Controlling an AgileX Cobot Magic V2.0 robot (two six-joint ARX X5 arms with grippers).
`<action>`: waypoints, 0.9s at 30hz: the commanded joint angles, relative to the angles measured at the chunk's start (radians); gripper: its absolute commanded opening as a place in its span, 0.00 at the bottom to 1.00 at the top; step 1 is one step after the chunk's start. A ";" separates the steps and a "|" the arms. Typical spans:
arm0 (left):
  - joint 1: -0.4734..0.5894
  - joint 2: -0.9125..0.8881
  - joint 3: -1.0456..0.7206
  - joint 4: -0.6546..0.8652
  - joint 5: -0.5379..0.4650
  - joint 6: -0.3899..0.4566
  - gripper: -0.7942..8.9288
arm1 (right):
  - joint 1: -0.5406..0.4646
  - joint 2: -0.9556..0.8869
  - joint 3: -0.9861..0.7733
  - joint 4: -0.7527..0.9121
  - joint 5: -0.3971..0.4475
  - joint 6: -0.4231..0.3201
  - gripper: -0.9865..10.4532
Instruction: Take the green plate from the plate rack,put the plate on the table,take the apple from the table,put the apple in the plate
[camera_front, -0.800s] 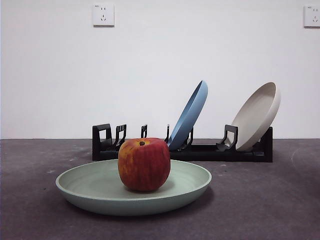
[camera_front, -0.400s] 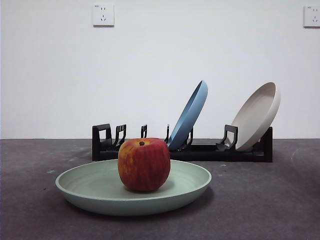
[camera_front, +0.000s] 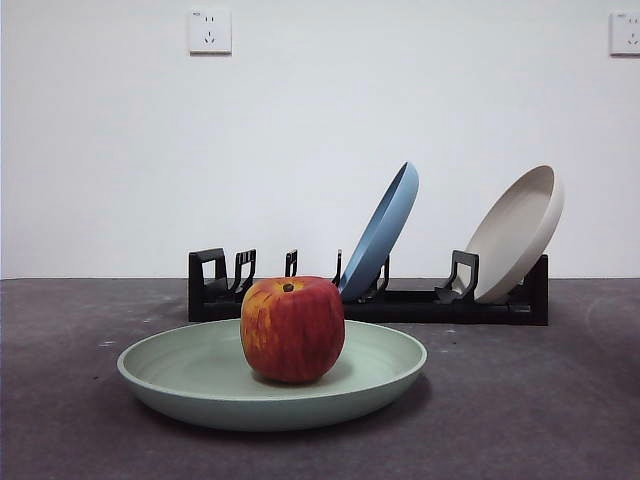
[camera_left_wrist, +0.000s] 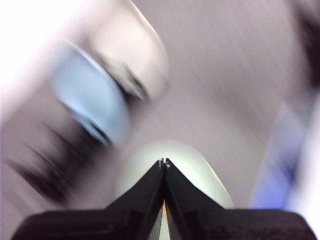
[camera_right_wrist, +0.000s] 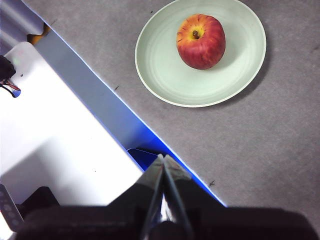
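Observation:
The green plate (camera_front: 200, 385) lies flat on the dark grey table (camera_front: 540, 400) in front of the black plate rack (camera_front: 400, 300). The red apple (camera_front: 292, 328) sits upright in the plate. The right wrist view shows the plate (camera_right_wrist: 165, 75) with the apple (camera_right_wrist: 200, 41) in it from high above. My right gripper (camera_right_wrist: 163, 158) is shut and empty, well away from the plate. My left gripper (camera_left_wrist: 163, 162) is shut and empty; its view is blurred, with the green plate (camera_left_wrist: 200, 170) beyond the tips. Neither arm shows in the front view.
A blue plate (camera_front: 380, 232) and a beige plate (camera_front: 515, 235) lean in the rack's slots. The rack's left slots hold nothing. The table's blue-edged border (camera_right_wrist: 115, 117) and a white surface (camera_right_wrist: 55, 145) lie below my right gripper.
The whole front view has shifted a few pixels to the right. The plate, apple and rack keep their places relative to each other.

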 joint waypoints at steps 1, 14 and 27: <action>0.163 -0.032 -0.010 0.182 0.108 0.124 0.08 | 0.002 -0.001 -0.006 0.000 0.002 0.006 0.09; 0.781 -0.321 -0.378 0.637 0.352 0.110 0.08 | 0.002 -0.001 -0.006 0.000 0.002 0.006 0.09; 0.951 -0.762 -1.044 0.797 0.353 0.051 0.08 | 0.002 -0.001 -0.006 0.000 0.002 0.005 0.09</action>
